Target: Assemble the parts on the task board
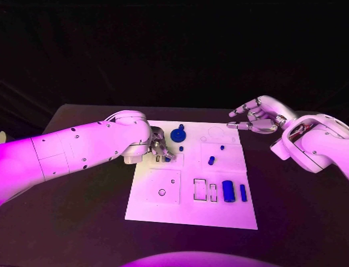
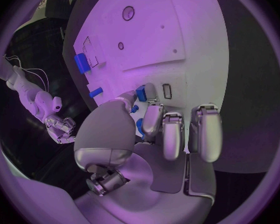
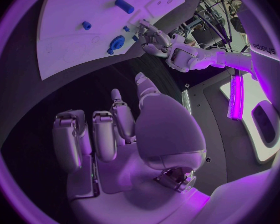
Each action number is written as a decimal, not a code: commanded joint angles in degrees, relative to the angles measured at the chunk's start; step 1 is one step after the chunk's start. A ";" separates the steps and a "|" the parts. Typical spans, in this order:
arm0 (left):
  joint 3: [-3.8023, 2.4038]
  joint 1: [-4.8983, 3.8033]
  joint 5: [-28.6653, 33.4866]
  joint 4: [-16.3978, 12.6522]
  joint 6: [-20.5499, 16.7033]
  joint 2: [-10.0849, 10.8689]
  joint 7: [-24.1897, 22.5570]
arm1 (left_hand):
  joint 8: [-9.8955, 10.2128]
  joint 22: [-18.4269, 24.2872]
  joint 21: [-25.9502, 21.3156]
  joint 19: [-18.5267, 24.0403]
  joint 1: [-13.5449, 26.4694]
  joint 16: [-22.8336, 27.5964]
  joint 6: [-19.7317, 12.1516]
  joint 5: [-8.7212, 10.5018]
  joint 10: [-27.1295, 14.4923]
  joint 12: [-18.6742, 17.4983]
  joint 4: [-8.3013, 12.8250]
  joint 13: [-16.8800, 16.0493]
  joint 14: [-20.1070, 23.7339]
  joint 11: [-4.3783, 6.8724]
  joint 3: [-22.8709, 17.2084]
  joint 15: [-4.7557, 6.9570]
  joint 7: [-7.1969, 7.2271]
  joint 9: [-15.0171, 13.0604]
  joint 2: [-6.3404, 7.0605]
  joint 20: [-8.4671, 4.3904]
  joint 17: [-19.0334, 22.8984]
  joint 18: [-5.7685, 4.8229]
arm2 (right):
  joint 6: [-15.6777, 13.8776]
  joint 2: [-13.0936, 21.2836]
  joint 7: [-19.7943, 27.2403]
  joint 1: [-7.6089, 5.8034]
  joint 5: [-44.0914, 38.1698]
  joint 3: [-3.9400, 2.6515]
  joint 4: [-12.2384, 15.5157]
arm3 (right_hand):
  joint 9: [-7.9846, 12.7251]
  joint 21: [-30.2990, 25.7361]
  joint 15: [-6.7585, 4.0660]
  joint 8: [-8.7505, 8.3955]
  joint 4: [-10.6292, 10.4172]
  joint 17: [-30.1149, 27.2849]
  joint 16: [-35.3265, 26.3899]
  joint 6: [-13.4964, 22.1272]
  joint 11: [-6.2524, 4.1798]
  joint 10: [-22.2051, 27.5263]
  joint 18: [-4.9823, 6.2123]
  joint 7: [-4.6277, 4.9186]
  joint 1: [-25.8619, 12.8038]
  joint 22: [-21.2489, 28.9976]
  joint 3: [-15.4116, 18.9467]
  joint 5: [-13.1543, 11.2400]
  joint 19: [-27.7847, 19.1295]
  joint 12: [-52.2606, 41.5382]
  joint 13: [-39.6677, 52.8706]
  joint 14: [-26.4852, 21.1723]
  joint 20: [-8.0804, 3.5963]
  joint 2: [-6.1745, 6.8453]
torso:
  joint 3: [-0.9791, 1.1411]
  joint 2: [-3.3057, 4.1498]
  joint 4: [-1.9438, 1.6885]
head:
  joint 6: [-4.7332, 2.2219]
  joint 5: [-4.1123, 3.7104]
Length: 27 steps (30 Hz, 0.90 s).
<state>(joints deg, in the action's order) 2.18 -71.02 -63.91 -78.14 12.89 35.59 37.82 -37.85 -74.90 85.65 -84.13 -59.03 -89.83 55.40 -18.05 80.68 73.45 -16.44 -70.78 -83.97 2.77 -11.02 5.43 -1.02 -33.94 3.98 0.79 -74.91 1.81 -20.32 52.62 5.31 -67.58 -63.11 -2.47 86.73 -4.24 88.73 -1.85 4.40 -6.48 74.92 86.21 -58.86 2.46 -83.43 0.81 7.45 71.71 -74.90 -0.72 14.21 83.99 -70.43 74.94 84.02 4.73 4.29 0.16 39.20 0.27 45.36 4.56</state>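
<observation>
The white task board (image 1: 190,208) lies mid-table. My left hand (image 1: 160,149) is low over its near-left upper part, thumb and a finger poised near a small blue part (image 2: 141,93), above the board's surface. A blue gear (image 1: 178,134) sits just beyond that hand. A short blue peg (image 1: 212,161) stands mid-board. A thick blue cylinder (image 1: 228,191) and a thin blue bar (image 1: 243,192) lie near the right edge. My right hand (image 1: 254,119) hovers above the far right corner, fingers apart and loosely curved, holding nothing. The right wrist view shows the gear (image 3: 117,43) and the left hand (image 3: 154,37).
Outlined slots (image 1: 200,189) and a round hole (image 1: 161,192) mark the board's near half. Two tiny blue pieces (image 1: 222,147) sit toward the far side. Black table (image 1: 78,222) surrounds the board, with a dark cloth behind.
</observation>
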 commanded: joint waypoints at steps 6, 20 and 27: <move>0.33 0.67 0.46 -0.28 0.68 0.21 0.41 | -0.16 -9.63 0.45 -3.89 3.25 -0.17 0.79 6.83 0.53 0.25 -0.31 -0.30 -6.03 0.05 4.26 0.47 0.08 0.43 -2.11 -0.44 -15.09 -0.49 | 0.45 -0.04 -0.01 0.04 -0.27 0.00 -0.02 | -0.08 -0.44 0.16 0.25 -0.12 7.44 -0.26 -0.24 -0.09 0.20 0.04 -0.14 0.23 -11.72 0.38 0.23 3.93 0.32 3.94 4.39 -0.16 -0.33 | 0.00 -0.03 -0.01 | -0.30 -0.03; -0.76 0.88 1.55 -2.89 -4.64 1.72 -0.03 | -0.42 -8.92 -0.15 -3.62 4.56 -0.17 0.33 10.54 0.01 -0.72 -0.33 0.63 -6.03 0.06 8.08 0.55 0.02 0.78 -3.05 -0.52 -15.09 -0.30 | 0.46 -0.03 0.20 0.30 -0.23 0.00 -0.37 | -0.04 -0.72 0.16 0.17 -0.18 6.80 -0.61 -0.10 -0.06 0.46 0.17 -0.11 0.16 -11.17 0.54 0.23 3.60 1.03 3.54 4.25 -0.17 -0.28 | -0.08 -0.07 -0.09 | -0.53 -0.70; -2.66 -0.22 2.42 -4.63 -4.28 3.55 -0.15 | 0.06 -8.16 -0.79 -3.31 3.82 -0.17 -1.77 10.88 -1.61 -2.72 -0.25 2.77 -6.03 -0.46 10.17 0.25 -0.62 1.18 -3.06 -0.31 -15.09 -0.11 | 0.53 -0.06 0.28 0.57 0.36 0.00 -0.59 | -0.02 -0.81 0.17 0.13 -0.23 6.63 -0.72 -0.02 -0.05 0.58 0.22 -0.09 0.12 -11.00 0.64 0.23 3.49 1.33 3.37 4.21 -0.17 -0.28 | 0.11 -0.05 0.03 | -0.56 -0.23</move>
<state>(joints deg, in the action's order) -0.36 -70.94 -62.75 -82.38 9.26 39.00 37.88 -37.87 -74.95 85.16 -83.92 -55.08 -89.83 53.94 -7.38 79.39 70.97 -16.72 -68.24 -83.97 2.33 -1.09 5.43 -1.57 -32.82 0.86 0.59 -74.91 1.80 -20.33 52.64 5.32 -67.07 -63.05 -2.48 86.17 -4.23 88.27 -1.84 4.40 -6.80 74.90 85.78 -58.85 2.27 -83.23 0.81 7.45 71.71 -74.93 -0.40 14.20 84.00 -69.40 74.94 84.02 4.73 4.29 0.16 39.17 0.26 44.88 4.17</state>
